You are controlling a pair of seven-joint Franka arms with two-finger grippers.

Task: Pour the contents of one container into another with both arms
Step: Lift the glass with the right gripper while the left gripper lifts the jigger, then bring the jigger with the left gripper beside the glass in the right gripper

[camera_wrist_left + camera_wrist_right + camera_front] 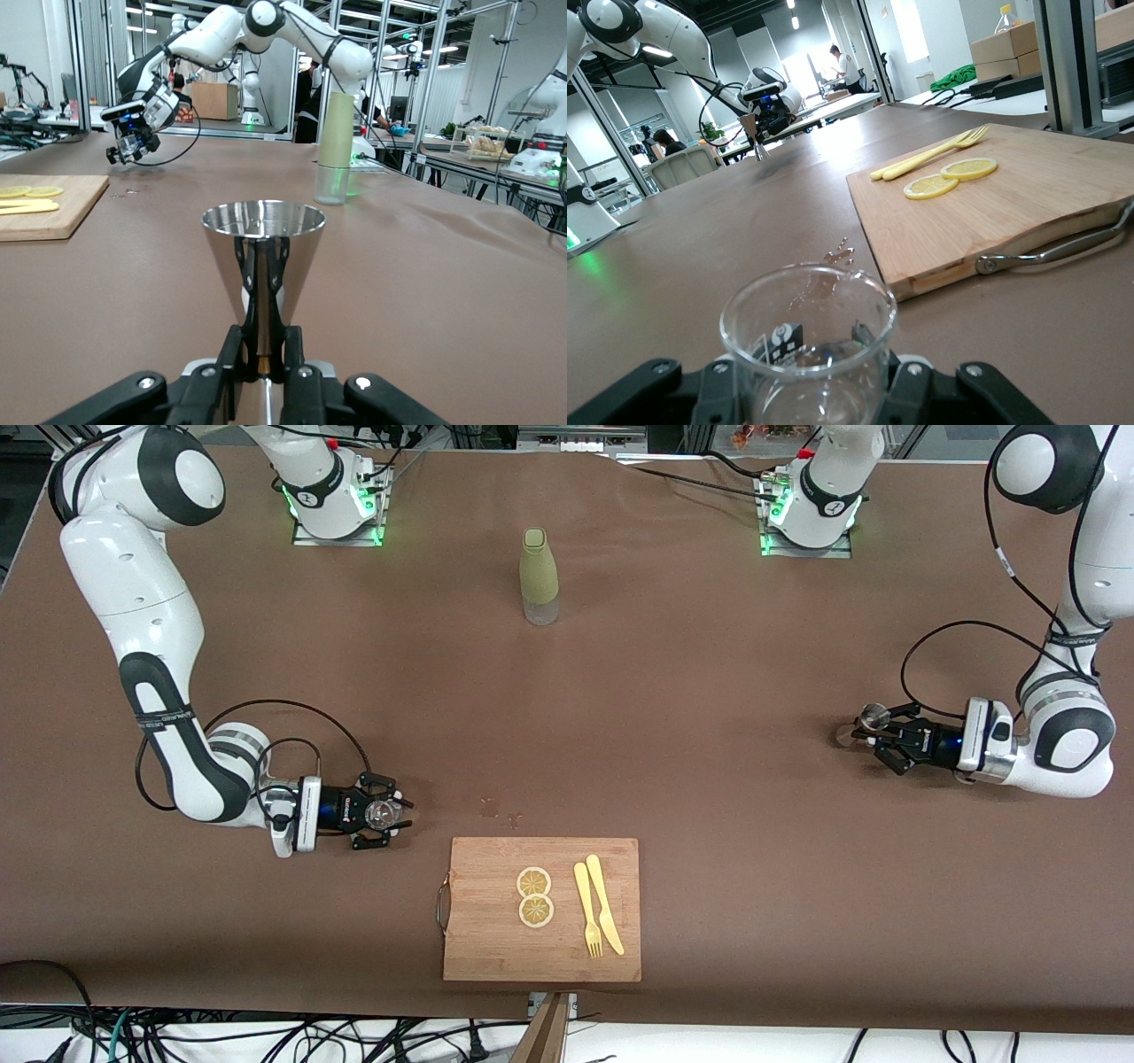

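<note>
Left tool (263, 367) grips upright jigger (263, 257) above table (425, 266).

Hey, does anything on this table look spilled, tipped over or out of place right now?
Only a small wet-looking splash mark on the cloth just above the cutting board. Bottle, jigger and glass are all upright.

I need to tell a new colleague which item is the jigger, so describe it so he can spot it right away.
Start at the left arm's end of the table, where the left tool is shut on the jigger. It is a tiny silver metal hourglass, unlike the clear glass in the right tool or the tall green bottle.
</note>
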